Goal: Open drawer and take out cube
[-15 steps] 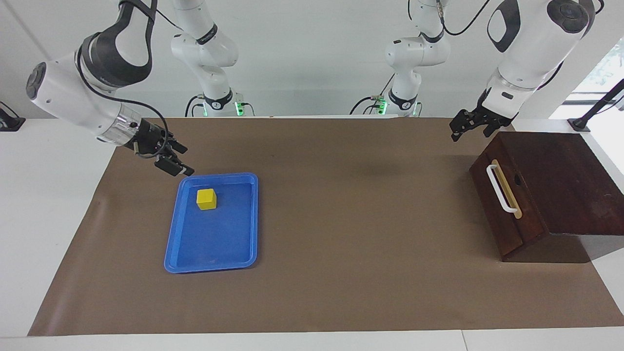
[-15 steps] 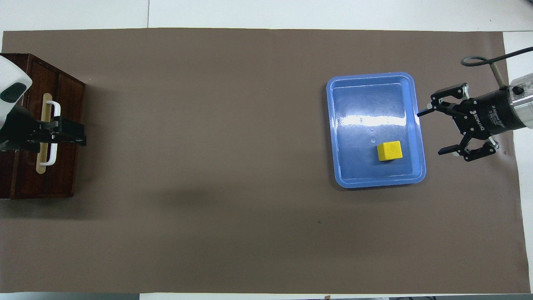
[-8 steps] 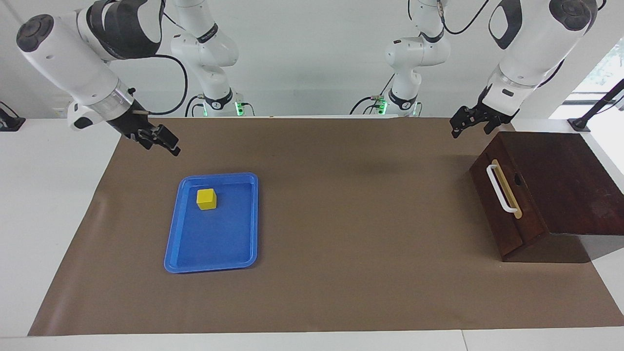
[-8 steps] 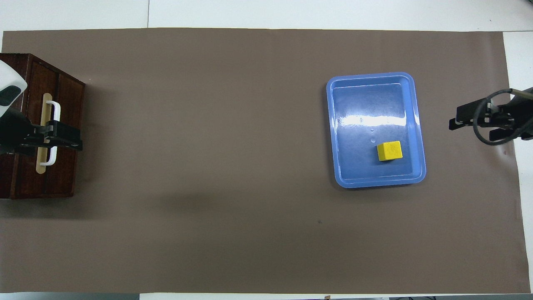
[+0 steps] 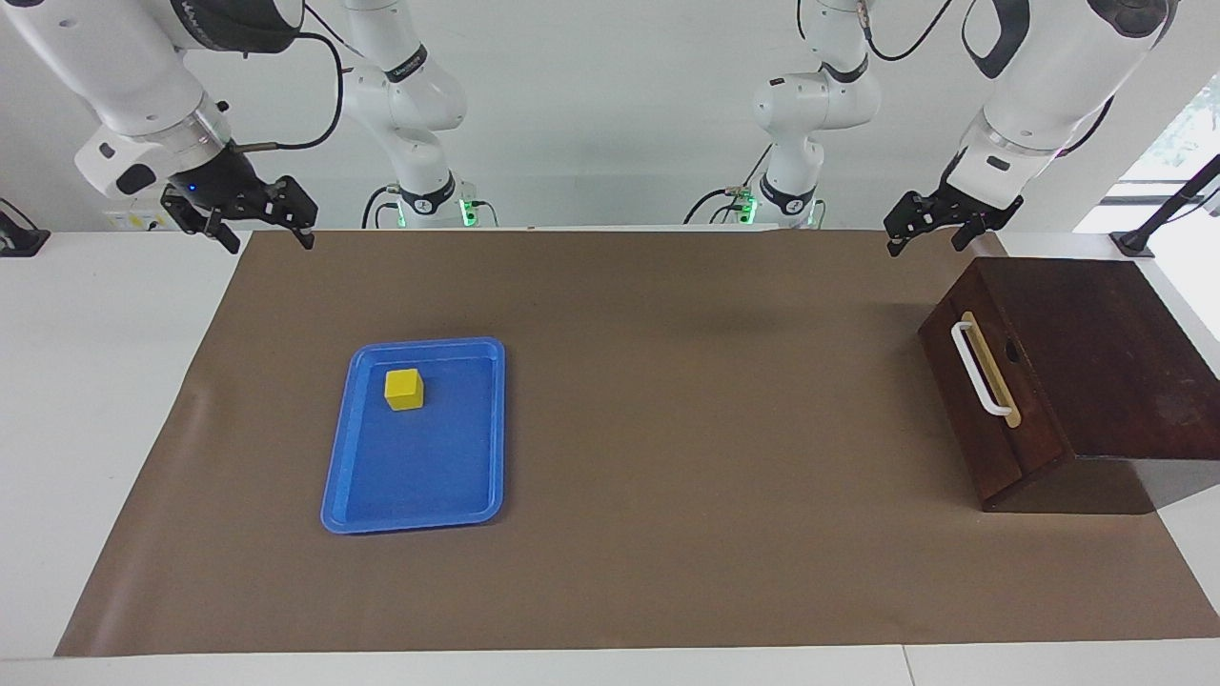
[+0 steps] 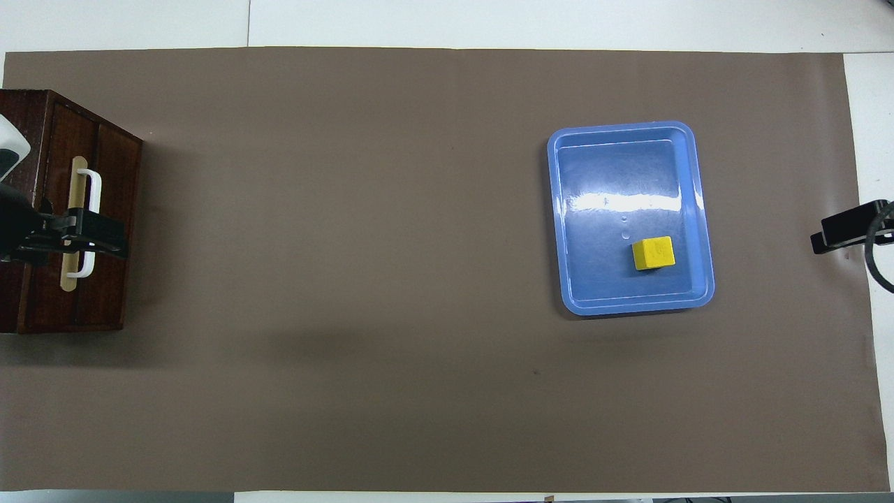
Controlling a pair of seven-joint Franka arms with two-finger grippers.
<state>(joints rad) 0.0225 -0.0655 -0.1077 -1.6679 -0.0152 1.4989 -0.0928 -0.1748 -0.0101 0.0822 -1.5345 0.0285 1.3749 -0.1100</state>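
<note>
The yellow cube [image 5: 404,389] [image 6: 653,252] lies in a blue tray [image 5: 410,520] toward the right arm's end of the table. The drawer [image 5: 965,405] in the dark wooden box is shut, and its white bar handle [image 5: 982,370] is free. My left gripper [image 5: 927,244] hangs open in the air over the box's front, by the handle. It touches nothing. In the overhead view it covers part of the handle [image 6: 89,183]. My right gripper [image 5: 272,243] is open and empty, raised over the middle of the mat's short edge at its own end, well apart from the tray.
A brown mat [image 5: 667,429] covers most of the white table. The box [image 5: 1096,362] stands at the left arm's end, its front turned toward the middle of the mat. Two more white arms stand at the table's edge between my arms.
My right gripper has risen and drawn back from the tray's edge to the middle of the mat's short edge at its own end. The left gripper has lifted slightly. Cube, tray and drawer have not moved.
</note>
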